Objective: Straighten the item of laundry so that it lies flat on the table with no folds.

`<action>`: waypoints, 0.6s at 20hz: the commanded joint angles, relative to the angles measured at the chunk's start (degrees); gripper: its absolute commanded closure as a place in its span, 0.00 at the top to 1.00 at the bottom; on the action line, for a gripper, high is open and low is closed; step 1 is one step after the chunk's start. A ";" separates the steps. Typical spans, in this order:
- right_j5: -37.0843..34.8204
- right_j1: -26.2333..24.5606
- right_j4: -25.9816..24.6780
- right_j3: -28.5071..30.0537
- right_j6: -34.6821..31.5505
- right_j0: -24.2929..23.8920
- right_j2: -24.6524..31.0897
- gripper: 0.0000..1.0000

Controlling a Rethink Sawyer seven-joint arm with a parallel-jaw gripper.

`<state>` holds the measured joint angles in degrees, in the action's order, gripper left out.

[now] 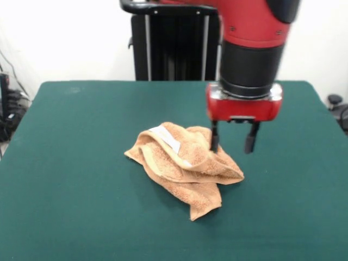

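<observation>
The crumpled orange-tan terry towel (182, 166) lies bunched on the dark green felt surface (65, 179); the red-and-black gripper (232, 143) hangs above with fingers spread, empty. Best pinch one loose corner only.

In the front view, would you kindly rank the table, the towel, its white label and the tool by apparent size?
1. Table
2. Towel
3. Tool, though it is nearer the camera height, so unsure
4. White label

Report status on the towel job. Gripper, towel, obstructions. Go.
Gripper open, low at the towel's far edge, one finger against the cloth. Towel crumpled in a heap, white label showing on top. Table shows no obstructions.
</observation>
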<state>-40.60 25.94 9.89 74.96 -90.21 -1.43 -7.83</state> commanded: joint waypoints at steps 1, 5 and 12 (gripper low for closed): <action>-0.75 -2.65 -2.85 3.05 -3.05 -2.76 4.31 1.00; -0.60 -3.19 -3.26 2.51 -3.51 -3.09 4.68 1.00; 0.50 -3.67 -4.02 2.49 -4.48 -3.47 5.44 1.00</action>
<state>-40.60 25.47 7.66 74.96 -90.21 -5.85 -7.82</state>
